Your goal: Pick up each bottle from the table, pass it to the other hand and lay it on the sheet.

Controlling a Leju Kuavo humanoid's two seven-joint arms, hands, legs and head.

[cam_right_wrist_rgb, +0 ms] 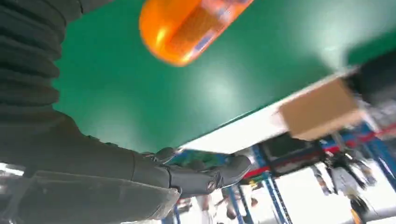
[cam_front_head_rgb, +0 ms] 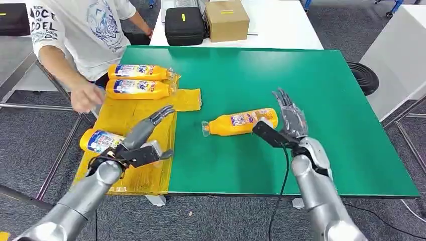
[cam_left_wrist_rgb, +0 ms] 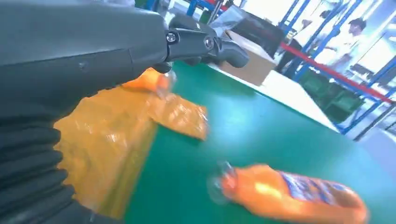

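An orange bottle (cam_front_head_rgb: 242, 122) lies on its side on the green table (cam_front_head_rgb: 301, 90), cap toward the yellow sheet (cam_front_head_rgb: 125, 150). My right hand (cam_front_head_rgb: 289, 119) is just to the right of its base, fingers spread, holding nothing. The same bottle (cam_right_wrist_rgb: 187, 25) appears blurred in the right wrist view. My left hand (cam_front_head_rgb: 143, 140) hovers over the sheet with its fingers apart and empty. Two bottles (cam_front_head_rgb: 138, 72) (cam_front_head_rgb: 136, 89) lie side by side at the sheet's far end. A third bottle (cam_front_head_rgb: 99, 140) lies at the sheet's left edge, behind my left hand. The loose bottle (cam_left_wrist_rgb: 299, 193) shows blurred in the left wrist view.
A person in a white shirt (cam_front_head_rgb: 85, 30) stands at the table's far left, one hand (cam_front_head_rgb: 85, 96) near the sheet's edge. Behind the green table, a white table holds a black case (cam_front_head_rgb: 184, 25) and a cardboard box (cam_front_head_rgb: 227, 20).
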